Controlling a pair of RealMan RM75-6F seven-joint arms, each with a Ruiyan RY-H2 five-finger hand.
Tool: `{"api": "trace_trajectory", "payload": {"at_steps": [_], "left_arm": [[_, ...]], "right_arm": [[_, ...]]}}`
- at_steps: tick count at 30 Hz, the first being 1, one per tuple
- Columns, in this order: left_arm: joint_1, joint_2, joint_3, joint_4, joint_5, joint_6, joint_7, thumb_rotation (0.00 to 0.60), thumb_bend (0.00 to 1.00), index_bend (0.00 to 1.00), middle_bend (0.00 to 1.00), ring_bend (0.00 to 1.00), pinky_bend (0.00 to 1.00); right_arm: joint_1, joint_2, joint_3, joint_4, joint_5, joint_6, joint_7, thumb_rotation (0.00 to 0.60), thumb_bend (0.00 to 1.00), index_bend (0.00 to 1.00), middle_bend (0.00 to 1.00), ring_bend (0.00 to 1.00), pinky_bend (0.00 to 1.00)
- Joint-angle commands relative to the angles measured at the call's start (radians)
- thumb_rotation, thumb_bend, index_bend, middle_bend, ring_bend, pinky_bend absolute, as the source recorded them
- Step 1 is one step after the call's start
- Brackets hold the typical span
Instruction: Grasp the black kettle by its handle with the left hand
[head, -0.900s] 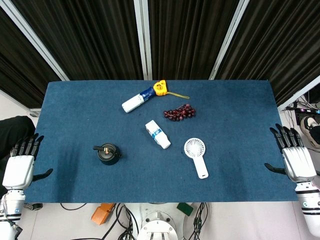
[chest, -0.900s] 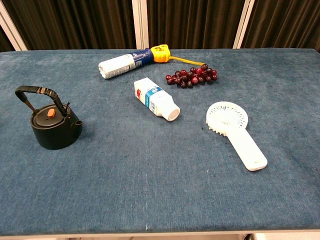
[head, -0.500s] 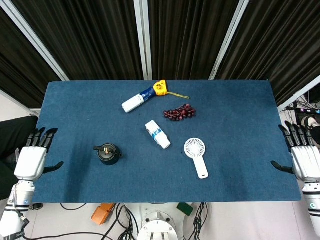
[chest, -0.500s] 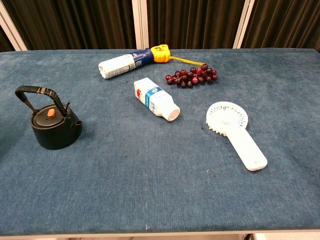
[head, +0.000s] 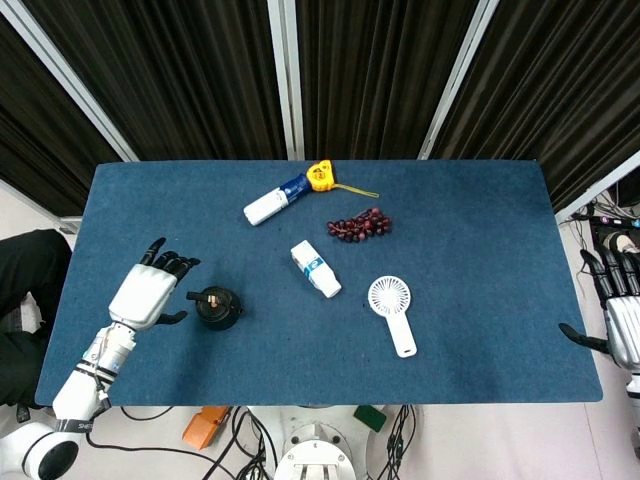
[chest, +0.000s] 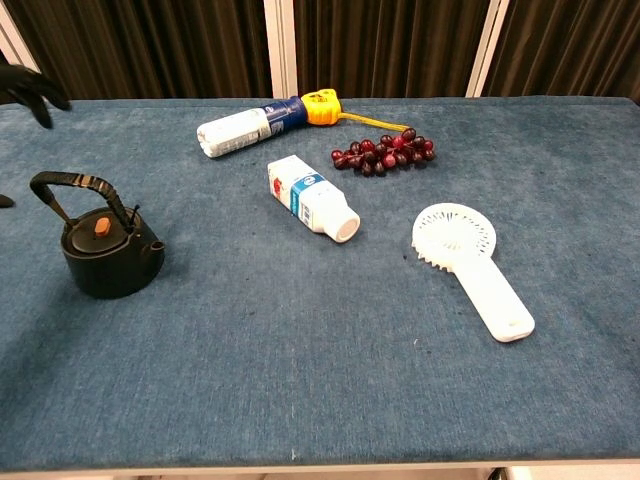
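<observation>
The black kettle (head: 217, 307) stands upright on the blue table (head: 460, 220), left of centre, its arched handle (chest: 78, 184) raised over an orange-knobbed lid. My left hand (head: 150, 290) hovers just left of the kettle with fingers spread and nothing in it; it does not touch the handle. In the chest view only its dark fingertips (chest: 28, 85) show at the upper left edge. My right hand (head: 618, 318) hangs open off the table's right edge.
A white and blue bottle with a yellow tape measure (head: 288, 191) lies at the back. Dark red grapes (head: 359, 225), a small white carton (head: 315, 268) and a white hairbrush lie around the centre.
My left hand has moved right from the table's left edge over the cloth, up to the kettle. My right hand has drifted further right, off the table.
</observation>
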Motion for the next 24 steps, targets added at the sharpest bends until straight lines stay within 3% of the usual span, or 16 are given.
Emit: {"api": "trace_trajectory", "payload": {"at_steps": [1,12,24], "left_arm": [[-0.05,-0.029,-0.007,-0.072,-0.108,-0.038,0.121,0.6,0.15,0.22,0.29,0.22,0.0],[-0.119,-0.118,0.01,-0.118,-0.257,-0.005,0.3,0.6,0.14,0.29,0.37,0.28,0.0],[-0.149,-0.165,0.042,-0.116,-0.337,0.064,0.388,0.6,0.14,0.38,0.46,0.35,0.0]], "right_arm": [[0.001,-0.001,-0.001,0.005,0.001,-0.004,0.005,0.6,0.0,0.0,0.03,0.0,0.0],[0.002,-0.007,-0.007,0.027,0.004,-0.02,0.025,0.6,0.0,0.0,0.03,0.0,0.0],[0.004,-0.016,-0.012,0.044,0.01,-0.039,0.038,0.6,0.0,0.0,0.03,0.0,0.0]]}}
